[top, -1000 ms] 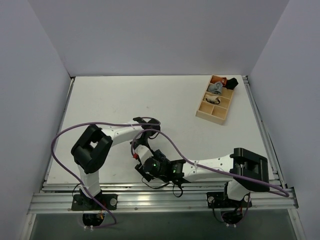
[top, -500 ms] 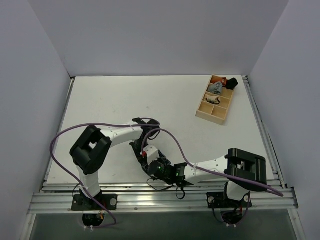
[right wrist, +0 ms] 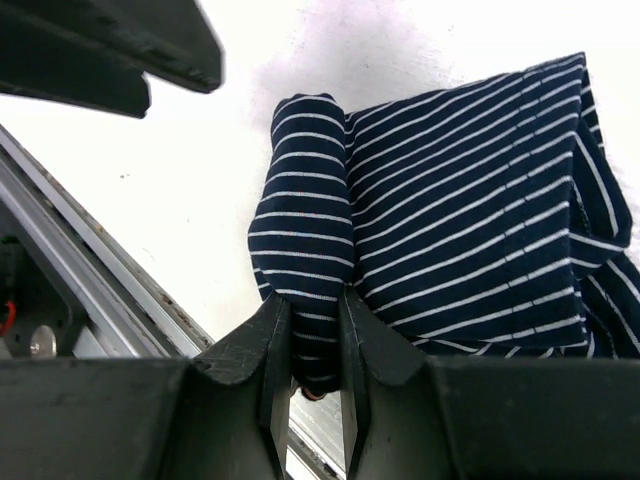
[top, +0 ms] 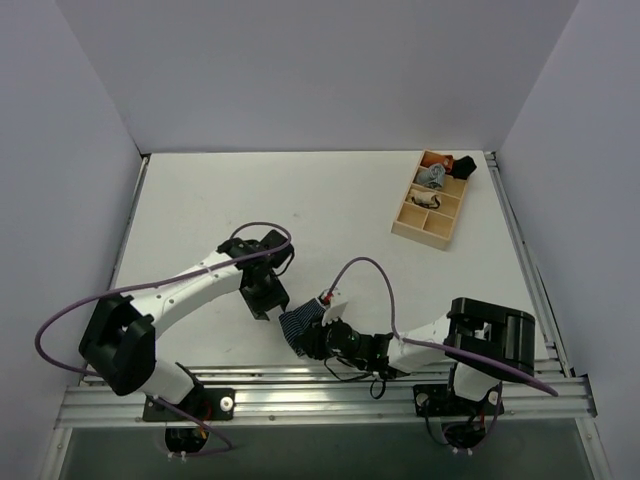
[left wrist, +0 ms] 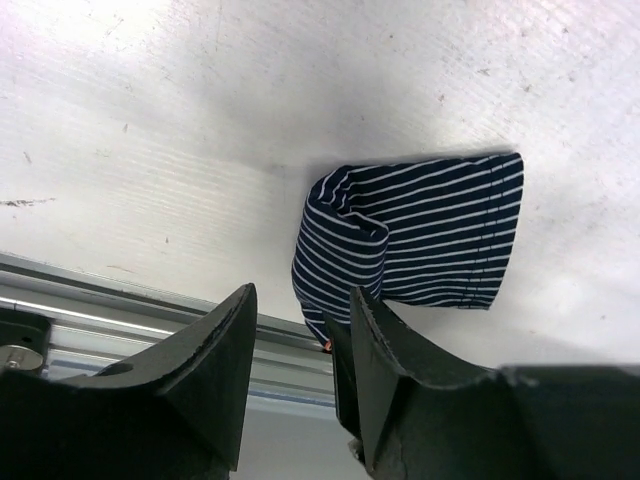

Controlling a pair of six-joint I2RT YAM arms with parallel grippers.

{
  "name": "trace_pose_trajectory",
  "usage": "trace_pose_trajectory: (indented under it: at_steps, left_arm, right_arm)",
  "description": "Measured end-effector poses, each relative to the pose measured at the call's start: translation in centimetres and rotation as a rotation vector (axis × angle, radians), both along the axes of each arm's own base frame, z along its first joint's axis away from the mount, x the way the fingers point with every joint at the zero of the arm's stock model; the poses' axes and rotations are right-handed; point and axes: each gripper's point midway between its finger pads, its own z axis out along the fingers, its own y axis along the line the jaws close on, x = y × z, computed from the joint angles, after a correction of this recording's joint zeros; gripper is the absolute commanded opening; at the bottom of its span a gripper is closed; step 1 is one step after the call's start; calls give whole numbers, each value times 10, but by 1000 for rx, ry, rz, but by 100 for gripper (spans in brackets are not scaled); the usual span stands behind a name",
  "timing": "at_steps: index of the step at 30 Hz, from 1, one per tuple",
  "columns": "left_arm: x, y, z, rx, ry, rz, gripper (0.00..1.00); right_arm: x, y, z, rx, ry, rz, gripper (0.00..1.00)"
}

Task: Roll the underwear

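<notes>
There, the underwear lay partly rolled on the table, near its front edge by the arm bases. The right gripper pinched the rolled end, while the left gripper hung near the cloth, jaws spread.

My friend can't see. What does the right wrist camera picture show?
The right gripper pinches the rolled edge of the navy pinstriped underwear. The rest of the cloth lies spread on the white table, near its metal rail.
</notes>
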Motion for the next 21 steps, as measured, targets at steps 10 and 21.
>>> trace_pose_trajectory:
  at_steps: [10, 21]
  left_arm:
    - [-9, -2, -22, -79, -37, -42, 54]
    - [-7, -21, -38, -179, -74, -96, 56]
  right_arm:
    - [0, 1, -1, 104, 50, -39, 0]
    - [3, 5, -1, 160, 79, -41, 0]
